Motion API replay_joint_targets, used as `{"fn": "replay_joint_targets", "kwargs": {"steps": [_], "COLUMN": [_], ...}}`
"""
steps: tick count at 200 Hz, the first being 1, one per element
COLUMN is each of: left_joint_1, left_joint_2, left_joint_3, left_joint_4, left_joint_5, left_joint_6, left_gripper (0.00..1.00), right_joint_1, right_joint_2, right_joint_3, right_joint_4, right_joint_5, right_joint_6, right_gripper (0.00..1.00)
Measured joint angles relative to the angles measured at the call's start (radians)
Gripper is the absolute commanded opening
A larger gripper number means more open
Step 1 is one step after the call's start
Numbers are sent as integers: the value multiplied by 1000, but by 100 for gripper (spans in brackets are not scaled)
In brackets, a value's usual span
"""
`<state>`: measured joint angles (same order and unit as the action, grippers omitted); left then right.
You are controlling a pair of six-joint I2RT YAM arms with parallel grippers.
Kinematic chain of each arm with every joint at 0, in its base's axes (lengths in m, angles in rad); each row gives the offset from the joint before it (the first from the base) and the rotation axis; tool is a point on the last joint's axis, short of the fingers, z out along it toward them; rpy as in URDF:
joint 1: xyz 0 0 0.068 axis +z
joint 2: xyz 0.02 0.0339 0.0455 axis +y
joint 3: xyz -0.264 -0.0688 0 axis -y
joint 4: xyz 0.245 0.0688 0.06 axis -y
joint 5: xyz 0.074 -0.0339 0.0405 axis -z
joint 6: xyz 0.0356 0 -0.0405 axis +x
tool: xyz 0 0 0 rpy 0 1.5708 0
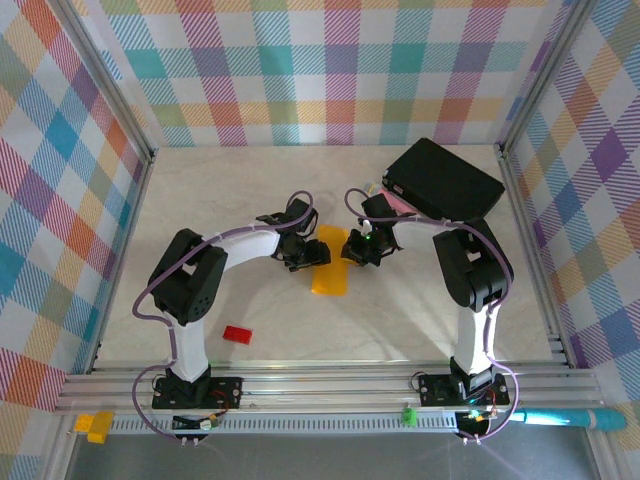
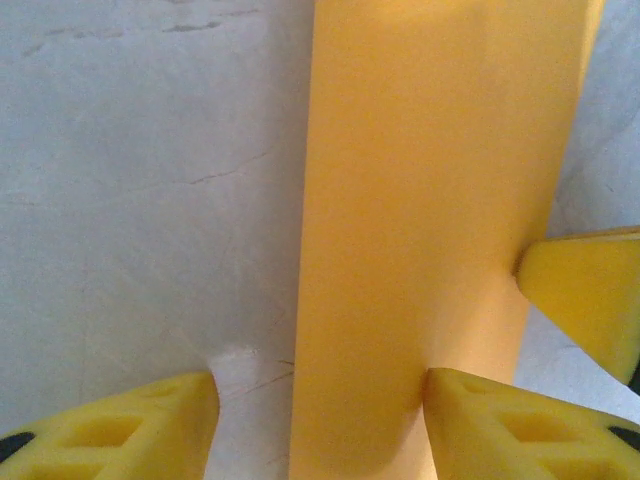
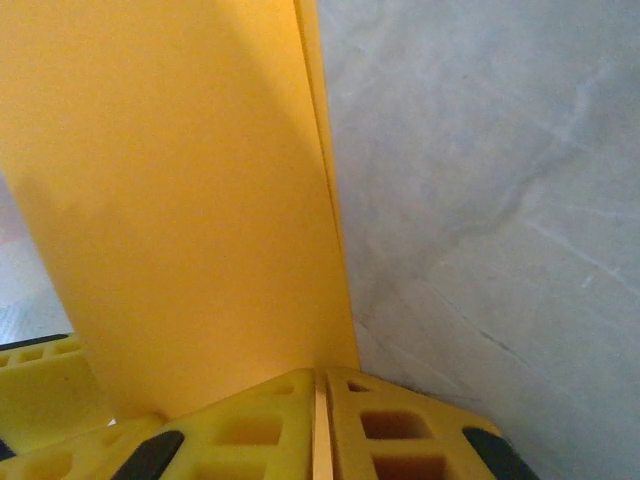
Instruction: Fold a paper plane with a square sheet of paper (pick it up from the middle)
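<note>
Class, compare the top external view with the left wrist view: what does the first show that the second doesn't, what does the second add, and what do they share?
Top view: the black box at the far right, a red block at the near left, and the plaid walls. Left wrist view: the left pincer close up, its fingers apart, one over the table and one over the paper, plus fine cracks in the tabletop. Shared: the orange paper lying on the table.
</note>
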<state>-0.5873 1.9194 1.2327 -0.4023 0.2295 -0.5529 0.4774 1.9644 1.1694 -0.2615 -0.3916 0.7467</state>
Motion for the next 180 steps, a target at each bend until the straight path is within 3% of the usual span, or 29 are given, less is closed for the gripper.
{"fn": "replay_joint_targets", "kwargs": {"steps": [40,89,180], "left_joint_1": [0,0,1], "left_joint_2": [5,10,36], "left_joint_3": [5,5,39], "left_joint_4": [-15,-24,-61], "left_joint_5": [-20,-35,-26], "left_joint_6": [0,16,41], "left_gripper": [46,39,45], "right_joint_1": [-4,-38,-122], "right_joint_2": [-32,-208,-274], "right_joint_3": [0,-53,-201], "right_joint_4": [0,37,94], "right_joint_5": [1,43,96], "right_joint_6": [-1,-8,-3], "right_gripper": [22,24,24]}}
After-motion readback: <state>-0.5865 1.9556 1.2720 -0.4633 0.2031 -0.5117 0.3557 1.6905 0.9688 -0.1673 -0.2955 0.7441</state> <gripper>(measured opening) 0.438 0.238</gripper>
